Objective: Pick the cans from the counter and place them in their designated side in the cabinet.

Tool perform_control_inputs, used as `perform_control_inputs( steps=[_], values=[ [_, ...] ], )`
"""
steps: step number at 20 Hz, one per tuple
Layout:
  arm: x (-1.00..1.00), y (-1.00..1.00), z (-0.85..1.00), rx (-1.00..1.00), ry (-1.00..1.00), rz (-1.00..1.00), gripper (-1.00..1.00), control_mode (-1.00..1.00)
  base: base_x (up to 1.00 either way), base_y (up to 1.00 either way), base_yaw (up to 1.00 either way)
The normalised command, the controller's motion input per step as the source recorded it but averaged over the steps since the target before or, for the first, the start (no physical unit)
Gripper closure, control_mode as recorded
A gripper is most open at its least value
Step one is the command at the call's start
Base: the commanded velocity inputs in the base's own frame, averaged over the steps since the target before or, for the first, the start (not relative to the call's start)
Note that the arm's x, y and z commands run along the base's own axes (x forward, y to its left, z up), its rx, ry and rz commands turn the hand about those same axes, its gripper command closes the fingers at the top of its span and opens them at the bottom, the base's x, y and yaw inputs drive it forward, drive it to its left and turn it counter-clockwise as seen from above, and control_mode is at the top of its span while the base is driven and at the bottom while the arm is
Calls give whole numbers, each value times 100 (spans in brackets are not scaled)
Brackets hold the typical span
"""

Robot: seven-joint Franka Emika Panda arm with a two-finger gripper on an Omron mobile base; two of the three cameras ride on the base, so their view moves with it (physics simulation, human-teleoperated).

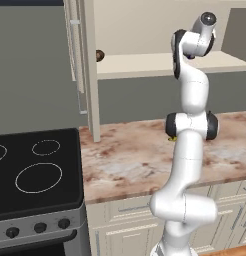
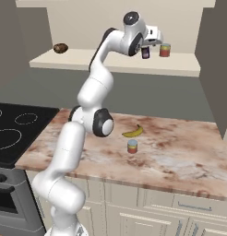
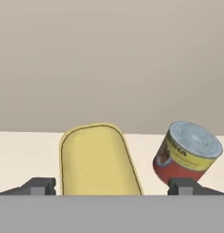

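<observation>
One dark blue can (image 2: 145,52) stands upright on the cabinet (image 2: 115,64) shelf between the hand's (image 3: 113,185) spread fingers.

Even, flat rendered light; sharp, glare-free.

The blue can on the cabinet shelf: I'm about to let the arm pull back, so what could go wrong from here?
The open claw straddles the blue can, so a skewed retreat could tip it. The red can stands close beside and might get knocked. The red-orange can on the counter sits near the banana.
</observation>
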Motion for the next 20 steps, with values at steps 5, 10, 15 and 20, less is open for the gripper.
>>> perform_control_inputs(
  steps=[5,10,15,20],
  values=[
    [0,-11,31,9,-5,6,-100,-100,0,0,0],
    [-1,-16,36,8,-6,6,-100,-100,0,0,0],
    [-14,-18,34,8,-9,7,-100,-100,0,0,0],
    [-29,-7,26,6,-8,7,-100,-100,0,0,0]
  ],
)
